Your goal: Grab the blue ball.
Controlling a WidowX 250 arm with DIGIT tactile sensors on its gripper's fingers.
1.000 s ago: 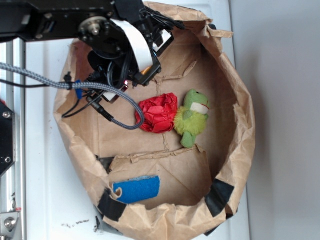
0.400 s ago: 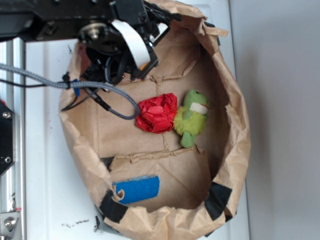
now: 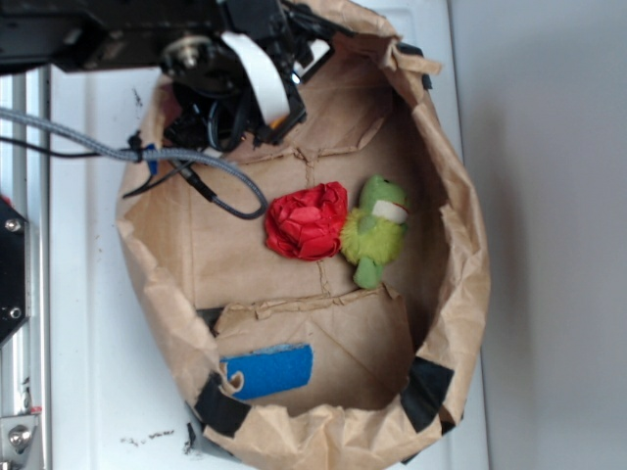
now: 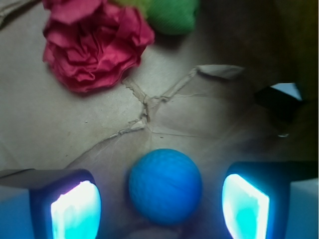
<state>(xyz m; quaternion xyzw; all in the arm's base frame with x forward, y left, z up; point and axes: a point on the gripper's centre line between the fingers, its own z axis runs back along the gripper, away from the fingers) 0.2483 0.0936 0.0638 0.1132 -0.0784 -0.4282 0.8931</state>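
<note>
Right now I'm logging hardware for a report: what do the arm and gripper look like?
The arm is black, with a white ribbon cable and a grey braided cable. The gripper has two dark fingers with pads glowing cyan-white.

blue ball (image 4: 165,186): small, round, teal-blue, matte with a fine dimpled texture. Whole, not squashed. Sits on creased brown paper at bottom centre of the wrist view, its lower edge near the frame bottom. Clear paper visible on both sides of it. Not visible in the exterior view.
</note>
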